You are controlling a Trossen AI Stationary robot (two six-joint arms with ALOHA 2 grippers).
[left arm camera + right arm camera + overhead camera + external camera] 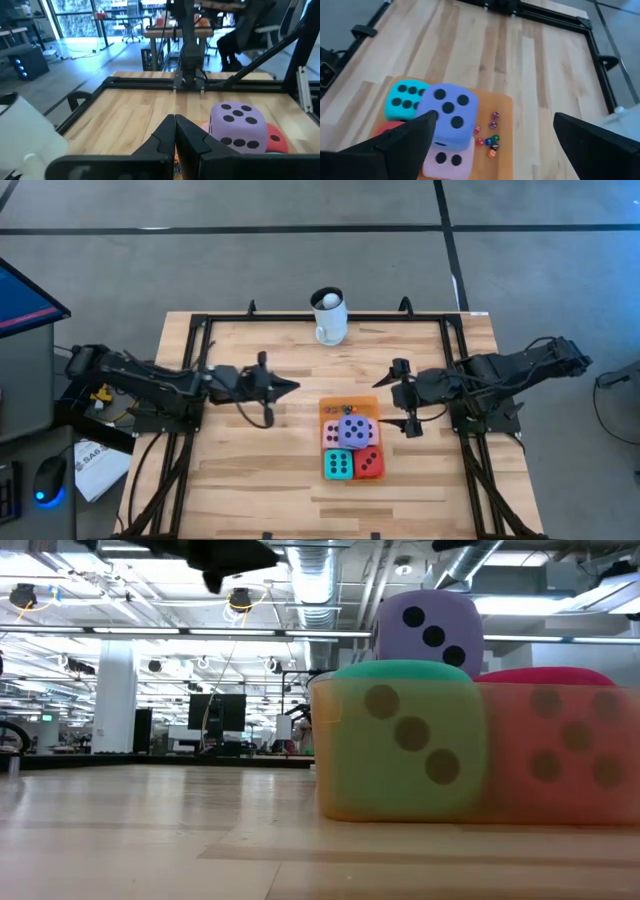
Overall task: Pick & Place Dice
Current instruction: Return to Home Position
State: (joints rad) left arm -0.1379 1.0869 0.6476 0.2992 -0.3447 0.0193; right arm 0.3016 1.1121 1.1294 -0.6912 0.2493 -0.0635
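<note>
At the middle of the counter [250,480] the purple die [352,430] rests on the other dice [337,465] inside the orange bin [373,402], and I judge it light and squashy, best pinched across two opposite flat faces, while my left end effector [292,387] is closed on nothing and my right end effector [392,397] stands wide.

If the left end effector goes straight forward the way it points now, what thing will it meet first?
Probably the right end effector, which faces the left end effector head-on. The purple die and orange bin lie beside that line; heights are unclear.
</note>
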